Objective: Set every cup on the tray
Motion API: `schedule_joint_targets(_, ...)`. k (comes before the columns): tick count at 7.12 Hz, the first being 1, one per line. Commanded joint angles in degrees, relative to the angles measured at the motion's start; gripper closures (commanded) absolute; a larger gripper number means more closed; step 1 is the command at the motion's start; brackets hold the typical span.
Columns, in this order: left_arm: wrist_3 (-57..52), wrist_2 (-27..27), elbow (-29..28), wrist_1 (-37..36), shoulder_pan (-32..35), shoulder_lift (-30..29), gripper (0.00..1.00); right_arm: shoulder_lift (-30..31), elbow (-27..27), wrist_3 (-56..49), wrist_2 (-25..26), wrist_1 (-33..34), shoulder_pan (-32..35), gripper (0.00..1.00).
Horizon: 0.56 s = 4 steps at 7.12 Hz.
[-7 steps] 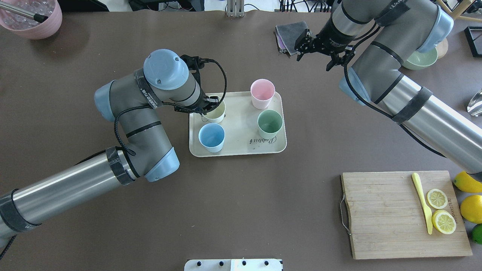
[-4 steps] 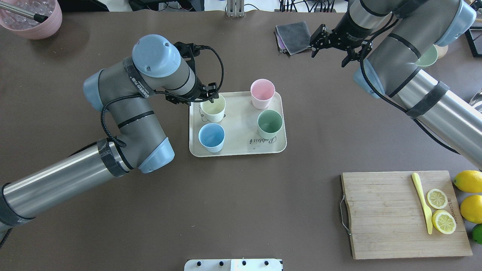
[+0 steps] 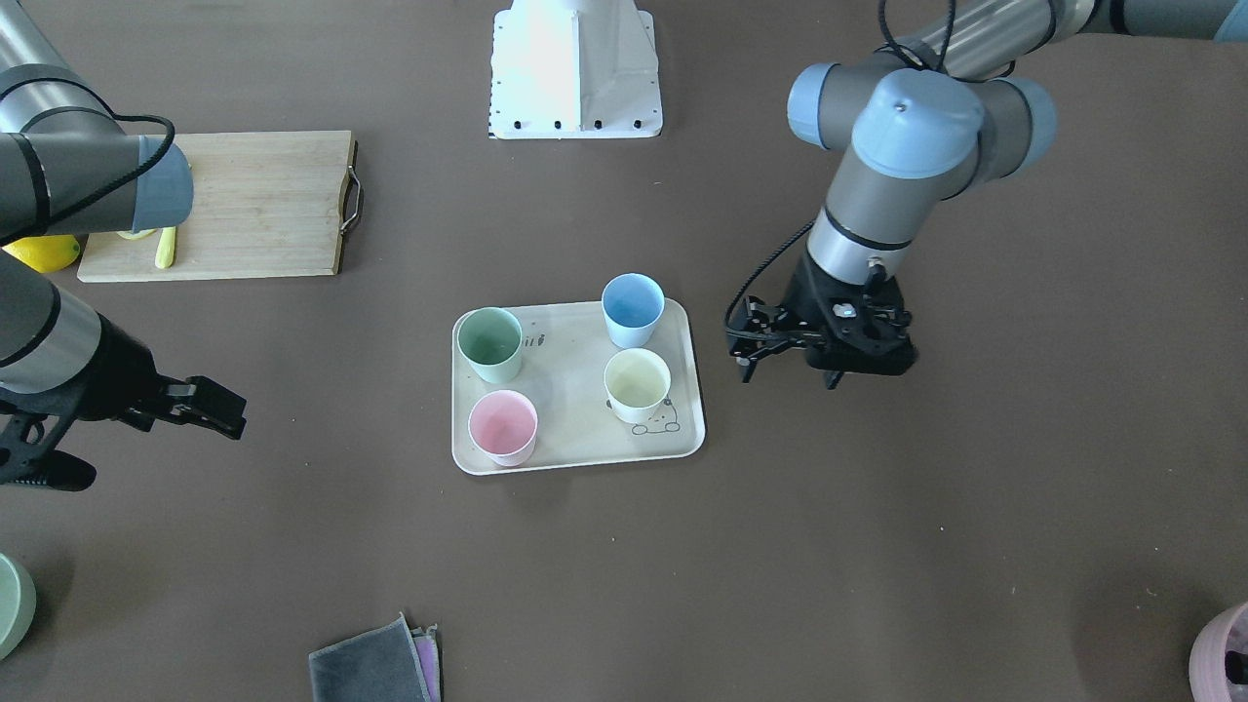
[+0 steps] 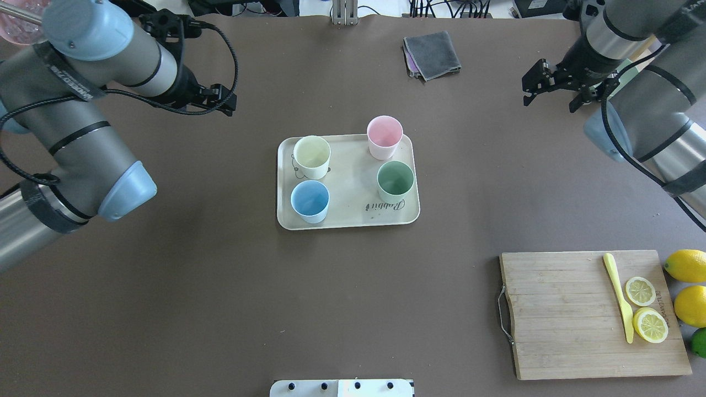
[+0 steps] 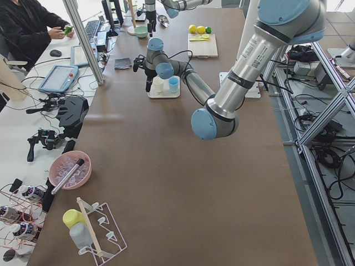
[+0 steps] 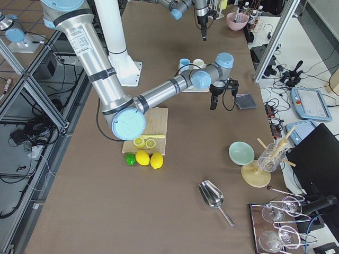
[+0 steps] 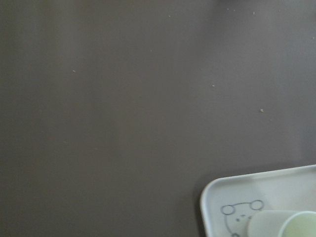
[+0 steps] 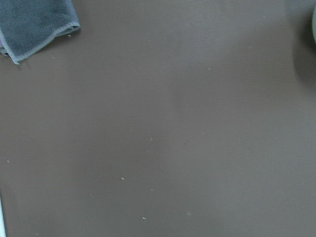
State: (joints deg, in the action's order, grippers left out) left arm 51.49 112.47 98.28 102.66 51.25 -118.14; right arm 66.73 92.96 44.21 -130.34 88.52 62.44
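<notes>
The beige tray [image 4: 353, 190] lies mid-table with all four cups upright on it: cream-white [image 4: 312, 157], pink [image 4: 384, 137], mint green [image 4: 395, 181] and light blue [image 4: 310, 200]. They also show in the front view: cream-white [image 3: 638, 384], pink [image 3: 503, 426], mint green [image 3: 490, 343], light blue [image 3: 633, 308]. My left gripper [image 4: 220, 102] is open and empty, off the tray beyond its far left corner. My right gripper [image 4: 551, 102] is open and empty, far to the right. The left wrist view shows the tray's bunny corner [image 7: 237, 197] and the cream-white cup [image 7: 289, 224].
A wooden cutting board [image 4: 557, 314] with a yellow knife and lemon halves lies at the near right, with whole lemons beside it. A folded grey cloth [image 4: 433, 54] lies at the far middle. A sage bowl [image 3: 12, 600] and a pink pot [image 3: 1224, 653] stand at the far corners.
My left gripper has come away from the cream-white cup, which stays on the tray, and moved off to the far left. My right gripper has drawn back to the right.
</notes>
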Motion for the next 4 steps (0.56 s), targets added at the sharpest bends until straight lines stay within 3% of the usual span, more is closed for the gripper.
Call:
schedule_joint_targets(1,-2.09,0.47,2.17,7.42,6.99,10.07,0.02,10.31,4.24,-9.53,0.0,-0.62,4.16,0.0)
schedule_joint_targets(3,-4.38,-0.14,1.57,15.43,8.25,18.09,0.02,16.48,4.33,-22.53,0.0,-0.36,10.57,0.0)
schedule_joint_targets(4,-4.38,-0.06,0.78,15.99,9.29,20.04,0.02,18.24,4.33,-27.11,0.0,-0.01,13.04,0.0)
